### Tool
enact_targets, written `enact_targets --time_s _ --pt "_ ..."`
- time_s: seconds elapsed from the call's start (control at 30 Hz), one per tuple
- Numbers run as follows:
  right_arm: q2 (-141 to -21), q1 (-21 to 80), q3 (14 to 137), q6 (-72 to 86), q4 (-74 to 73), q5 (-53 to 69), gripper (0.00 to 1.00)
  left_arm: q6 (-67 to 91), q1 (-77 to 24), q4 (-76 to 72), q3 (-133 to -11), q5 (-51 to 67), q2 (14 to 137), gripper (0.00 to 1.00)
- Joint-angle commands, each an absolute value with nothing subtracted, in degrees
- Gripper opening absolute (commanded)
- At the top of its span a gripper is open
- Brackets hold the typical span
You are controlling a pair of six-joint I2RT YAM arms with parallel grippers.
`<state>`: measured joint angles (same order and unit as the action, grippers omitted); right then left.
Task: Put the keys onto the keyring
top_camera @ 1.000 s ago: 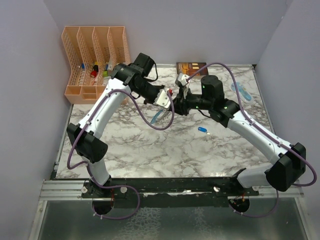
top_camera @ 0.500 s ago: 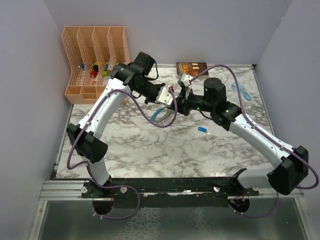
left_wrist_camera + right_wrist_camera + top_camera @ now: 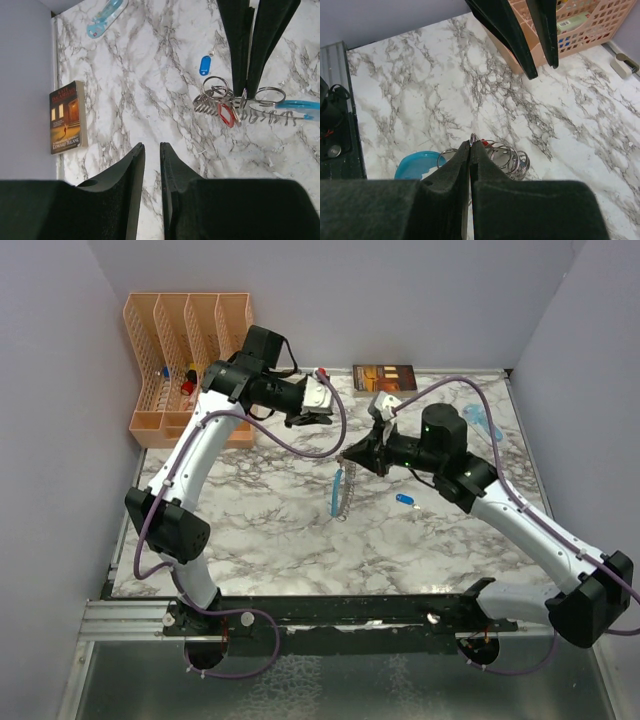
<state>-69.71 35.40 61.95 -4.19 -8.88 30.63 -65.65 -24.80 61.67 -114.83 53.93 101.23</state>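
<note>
My right gripper (image 3: 346, 455) is shut on one metal ring of the keyring (image 3: 341, 495), which dangles below it with its light-blue strap (image 3: 336, 490) and chain. The right wrist view shows the right gripper (image 3: 471, 143) pinching that ring, the other rings (image 3: 509, 157) and strap (image 3: 415, 166) beneath. The red key (image 3: 226, 114) hangs among the rings (image 3: 216, 90). The dark blue key (image 3: 405, 500) lies alone on the marble, also seen as the blue key (image 3: 205, 65). My left gripper (image 3: 318, 417) is open and empty, up-left of the keyring, as the left gripper (image 3: 151, 146) shows.
An orange desk organizer (image 3: 190, 345) stands at the back left. A book (image 3: 383, 375) lies at the back centre and a pale-blue see-through object (image 3: 483, 423) at the back right. Purple cables loop over both arms. Grey walls close three sides.
My left gripper let go, opened a little and drew back up-left. The right gripper closed on a ring, and the keyring with the red key now hangs from it alone.
</note>
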Motion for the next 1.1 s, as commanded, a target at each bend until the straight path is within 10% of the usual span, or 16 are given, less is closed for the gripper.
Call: enact_targets --time_s 0.0,1.07 --pt "-65.9 34.9 61.6 -5.8 -2.1 29.3 0.01 -59.5 -23.6 56.7 -113.2 61.4 98.3 0.22" --pt "-59.9 34.8 39.4 9.3 51.5 18.9 0.01 -35.6 -23.8 42.6 -116.1 80.5 98.5 0.25"
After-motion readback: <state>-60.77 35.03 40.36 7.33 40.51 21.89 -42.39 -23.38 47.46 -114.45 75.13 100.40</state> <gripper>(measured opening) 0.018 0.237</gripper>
